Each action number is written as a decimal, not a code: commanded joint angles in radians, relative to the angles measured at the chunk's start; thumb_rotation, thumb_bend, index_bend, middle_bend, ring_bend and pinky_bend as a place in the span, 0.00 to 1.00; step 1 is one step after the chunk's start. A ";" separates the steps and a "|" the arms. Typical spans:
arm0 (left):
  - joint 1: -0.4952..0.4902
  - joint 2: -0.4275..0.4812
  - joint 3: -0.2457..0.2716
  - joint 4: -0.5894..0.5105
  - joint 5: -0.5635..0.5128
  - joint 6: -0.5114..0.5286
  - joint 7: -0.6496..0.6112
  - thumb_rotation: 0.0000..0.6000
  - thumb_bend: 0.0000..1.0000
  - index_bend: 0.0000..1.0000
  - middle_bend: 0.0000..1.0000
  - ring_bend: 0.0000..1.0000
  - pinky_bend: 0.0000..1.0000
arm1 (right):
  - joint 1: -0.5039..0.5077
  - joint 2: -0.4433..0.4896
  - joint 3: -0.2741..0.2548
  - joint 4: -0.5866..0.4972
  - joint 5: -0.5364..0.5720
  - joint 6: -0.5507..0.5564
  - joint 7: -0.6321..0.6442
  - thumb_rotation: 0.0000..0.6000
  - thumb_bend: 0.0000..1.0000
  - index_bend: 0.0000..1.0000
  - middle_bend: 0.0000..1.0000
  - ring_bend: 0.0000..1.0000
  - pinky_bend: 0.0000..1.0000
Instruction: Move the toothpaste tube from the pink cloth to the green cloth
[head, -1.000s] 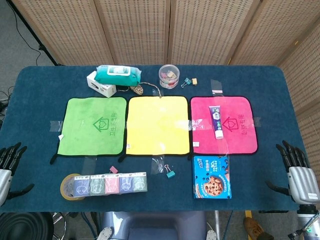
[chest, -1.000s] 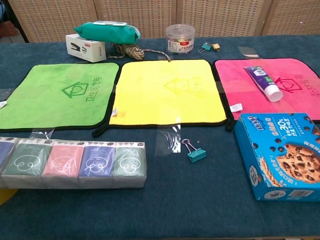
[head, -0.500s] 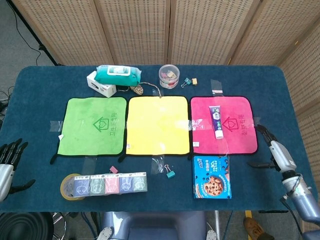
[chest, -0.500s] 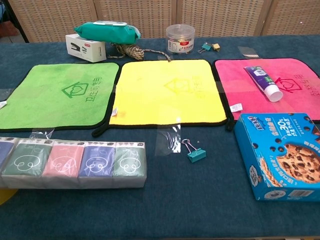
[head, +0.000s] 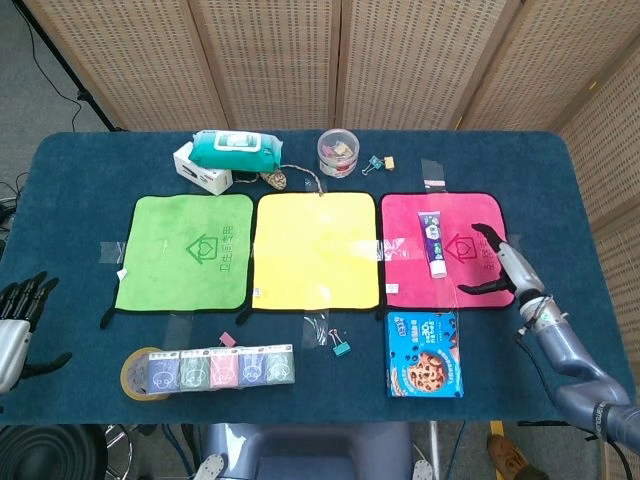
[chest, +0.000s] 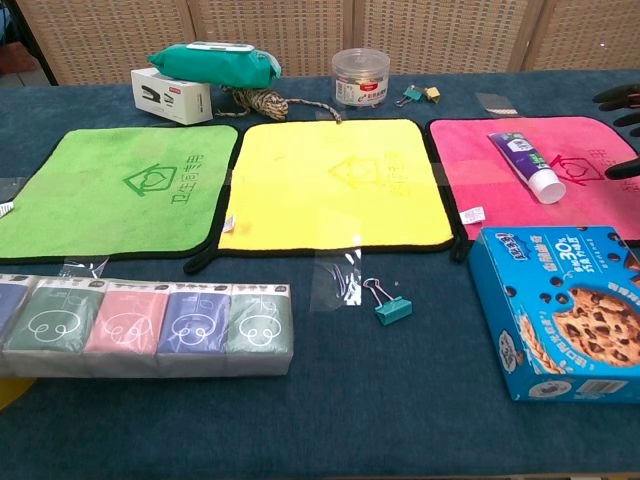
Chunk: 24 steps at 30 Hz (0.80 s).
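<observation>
Toothpaste tube (head: 432, 244): we find it lying on the pink cloth (head: 480, 285), centre right of the frame, cap toward the near edge. Green cloth (head: 185, 250): left of centre, bare. Right hand (head: 503, 268): over the pink cloth's right edge, fingers spread, holding nothing; chest view shows only dark fingertips (chest: 618, 98) at its right border. Left hand (head: 14, 320): lower left, cut off by the frame, fingers apart, holding nothing.

bench (head: 300, 345) covered in dark blue cloth. behind it a folding screen (head: 300, 60) of woven tan panels in wooden frames. grey floor (head: 30, 100) at far left, black cable (head: 55, 75) trailing across it. light even.
</observation>
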 joint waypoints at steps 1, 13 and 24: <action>0.003 0.003 0.002 -0.001 0.002 0.004 -0.005 1.00 0.00 0.00 0.00 0.00 0.00 | 0.027 -0.031 0.009 0.032 0.023 -0.045 0.011 1.00 0.00 0.00 0.00 0.00 0.00; 0.006 0.006 0.004 -0.002 -0.002 0.009 -0.011 1.00 0.00 0.00 0.00 0.00 0.00 | 0.088 -0.092 0.021 0.071 0.044 -0.132 0.002 1.00 0.00 0.00 0.00 0.00 0.00; 0.006 0.013 0.004 -0.001 -0.003 0.012 -0.028 1.00 0.00 0.00 0.00 0.00 0.00 | 0.122 -0.121 0.030 0.046 0.056 -0.168 -0.022 1.00 0.00 0.00 0.00 0.00 0.00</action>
